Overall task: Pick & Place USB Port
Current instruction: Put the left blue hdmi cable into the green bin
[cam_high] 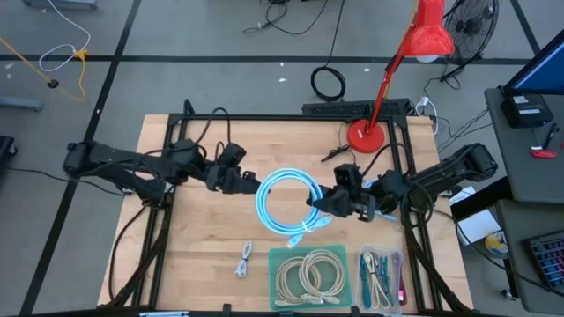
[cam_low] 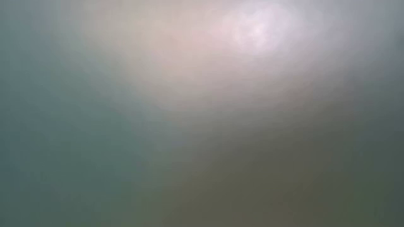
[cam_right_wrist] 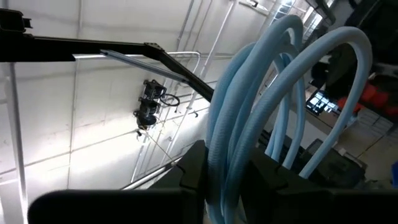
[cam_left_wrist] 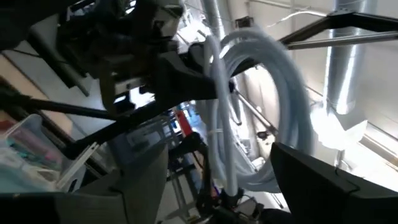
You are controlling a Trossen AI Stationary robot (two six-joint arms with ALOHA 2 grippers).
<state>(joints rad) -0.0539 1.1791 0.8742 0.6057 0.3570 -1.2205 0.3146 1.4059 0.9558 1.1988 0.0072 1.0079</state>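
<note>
High view: right gripper (cam_high: 319, 204) pinches light-blue cable coil (cam_high: 286, 204) at frame ctr; left gripper (cam_high: 253, 185) spread, jaws apart, beside coil's upper-left edge.

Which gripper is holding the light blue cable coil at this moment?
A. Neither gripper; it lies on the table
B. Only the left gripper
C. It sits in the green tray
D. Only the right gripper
D: the right gripper is shut on the light blue cable coil, while the left gripper stands open beside it.
</note>
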